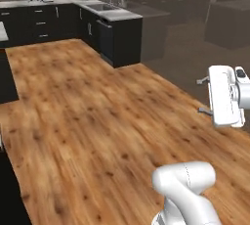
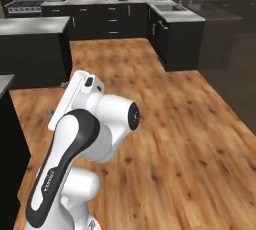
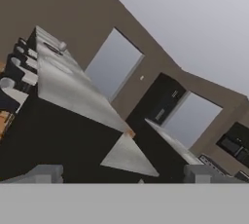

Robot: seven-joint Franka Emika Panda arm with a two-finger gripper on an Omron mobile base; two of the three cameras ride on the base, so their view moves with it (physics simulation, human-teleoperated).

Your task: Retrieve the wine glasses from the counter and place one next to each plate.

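The approach is judged to be the step in hand; the gripper is carried high over the wooden floor, well short of the far counter, its jaws spread wide and nothing held between them; no wine glasses or plates can be made out on that counter from here; a drive up to the counter holding the glasses is called for next, before any reach.

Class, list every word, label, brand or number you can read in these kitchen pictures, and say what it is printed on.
"FRANKA" (uncertain): small grey lettering along the black band of the robot arm; too blurred to read with confidence.
No other lettering is legible: the counter, cabinets and appliances bear none that can be made out.
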